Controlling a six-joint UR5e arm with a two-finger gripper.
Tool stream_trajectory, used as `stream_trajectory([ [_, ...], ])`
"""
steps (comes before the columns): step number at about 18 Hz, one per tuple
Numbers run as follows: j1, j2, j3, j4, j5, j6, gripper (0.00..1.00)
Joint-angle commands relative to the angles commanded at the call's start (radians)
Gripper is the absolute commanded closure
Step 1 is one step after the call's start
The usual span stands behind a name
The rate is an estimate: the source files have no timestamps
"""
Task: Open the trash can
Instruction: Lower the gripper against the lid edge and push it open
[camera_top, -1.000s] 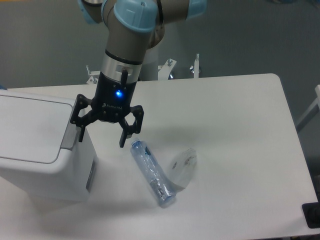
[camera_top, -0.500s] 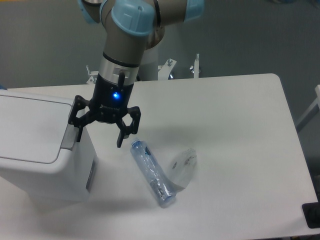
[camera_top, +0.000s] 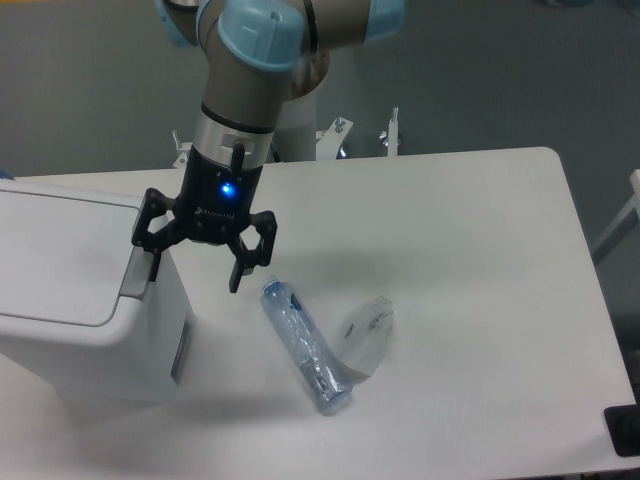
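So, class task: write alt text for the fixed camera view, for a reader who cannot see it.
An open gripper hangs over the right edge of a closed white trash can, one finger by its grey tab. A clear bottle lies on the white table to the right.

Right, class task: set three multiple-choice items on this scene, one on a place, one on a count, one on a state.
1. Where does the clear plastic bottle lie?
A. on the table, right of the trash can
B. on the lid
C. in the jaws

2. How many bottles show?
A. three
B. one
C. none

3. The trash can lid is
A. removed
B. raised
C. down

Answers: 1 A, it lies flat on the white table; 2 B, only one shows; 3 C, the lid sits flat while the open gripper hangs at its grey tab.
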Motion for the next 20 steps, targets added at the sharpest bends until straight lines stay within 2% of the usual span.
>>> stream_trajectory([
  [20,-0.012,-0.011,0.0,0.0,0.002,0.0,0.0],
])
